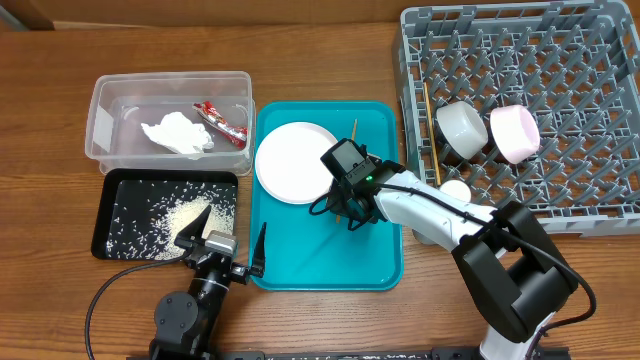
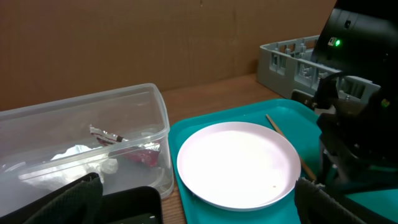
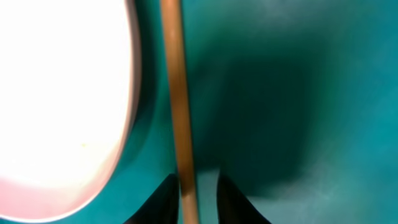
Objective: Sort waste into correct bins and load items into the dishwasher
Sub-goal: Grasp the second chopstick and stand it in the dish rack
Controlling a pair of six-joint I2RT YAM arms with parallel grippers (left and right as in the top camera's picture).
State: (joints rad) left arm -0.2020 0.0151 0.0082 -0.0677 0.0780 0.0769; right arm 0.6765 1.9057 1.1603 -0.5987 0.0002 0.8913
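Observation:
A thin wooden chopstick [image 3: 177, 93] lies on the teal tray [image 1: 330, 265] just right of the large white plate [image 1: 295, 162]. My right gripper [image 1: 345, 212] is low over it, its fingers [image 3: 233, 199] straddling the stick; the left finger touches it and a narrow gap shows on the right. A second chopstick [image 1: 425, 105] lies in the grey dish rack [image 1: 520, 12] beside the whitish bowl [image 1: 462, 128] and pink bowl [image 1: 515, 132]. My left gripper [image 1: 228, 238] hangs wide open and empty at the table's front edge.
The clear tub [image 1: 170, 85] holds the red wrapper [image 1: 220, 122] and white tissue [image 1: 178, 135]. Rice grains [image 1: 185, 212] lie in the black tray [image 1: 115, 215]. A small white cup [image 1: 455, 190] stands in the dish rack, under my right arm.

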